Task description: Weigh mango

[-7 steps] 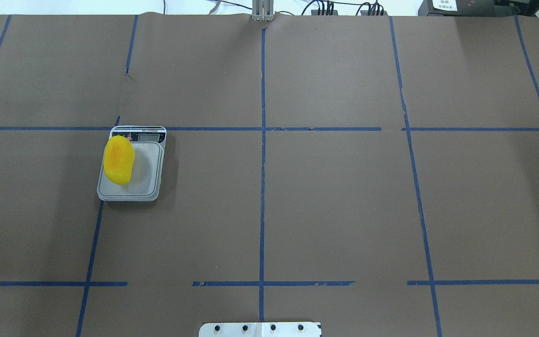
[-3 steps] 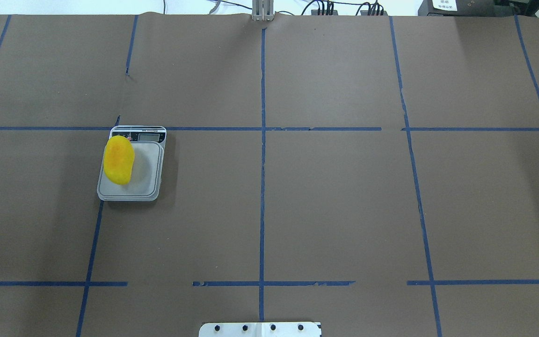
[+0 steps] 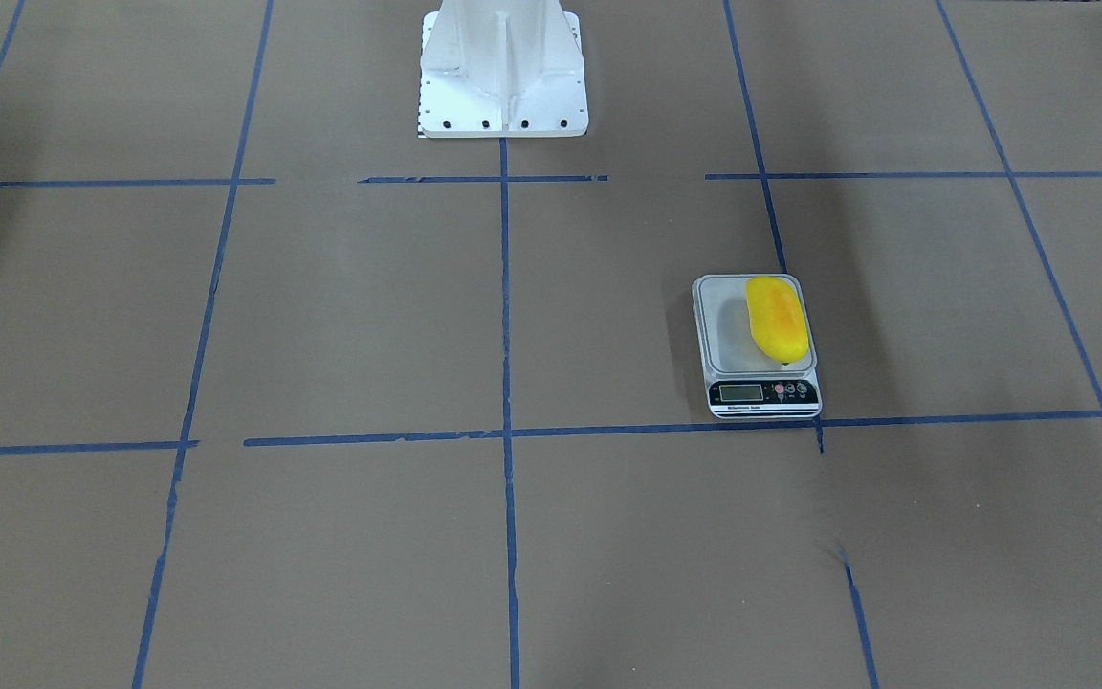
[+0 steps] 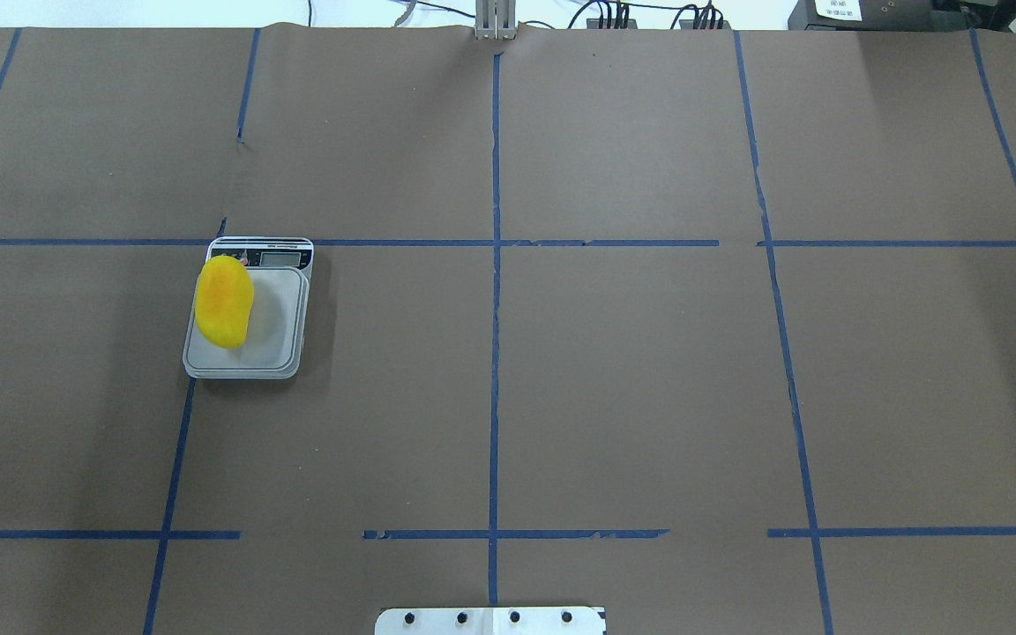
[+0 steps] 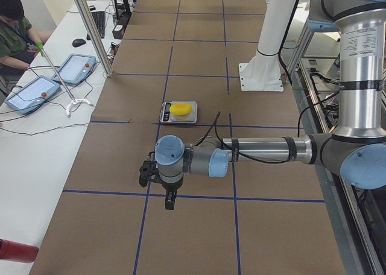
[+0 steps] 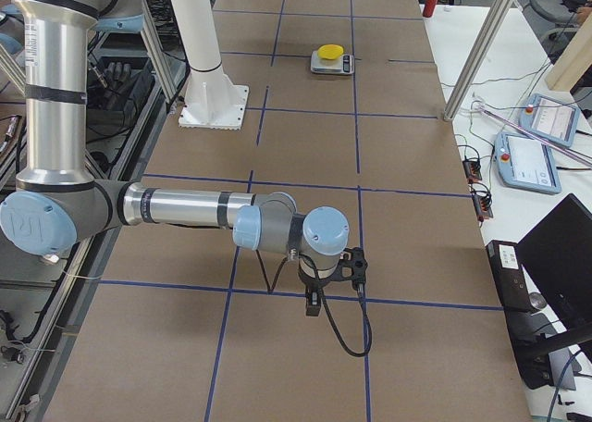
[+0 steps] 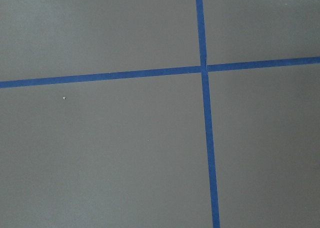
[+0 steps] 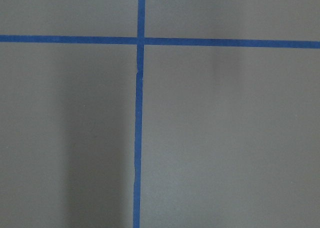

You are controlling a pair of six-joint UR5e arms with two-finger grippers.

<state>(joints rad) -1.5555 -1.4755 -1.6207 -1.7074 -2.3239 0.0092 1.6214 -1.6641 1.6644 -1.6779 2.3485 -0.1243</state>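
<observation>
Front view: mango (image 3: 778, 319) lies on scale (image 3: 761, 392) platform, right half.
Overhead: scale sits left on tabletop (image 4: 614, 353).
Left side: left gripper (image 5: 170, 198) above tabletop; fingers' state cannot tell.
Right side: right gripper (image 6: 314, 302) well apart from mango; fingers cannot tell.

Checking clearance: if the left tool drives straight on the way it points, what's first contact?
Left tool points straight down; first contact looks like the brown paper table cover, close to a blue tape crossing. Gap unclear.
</observation>
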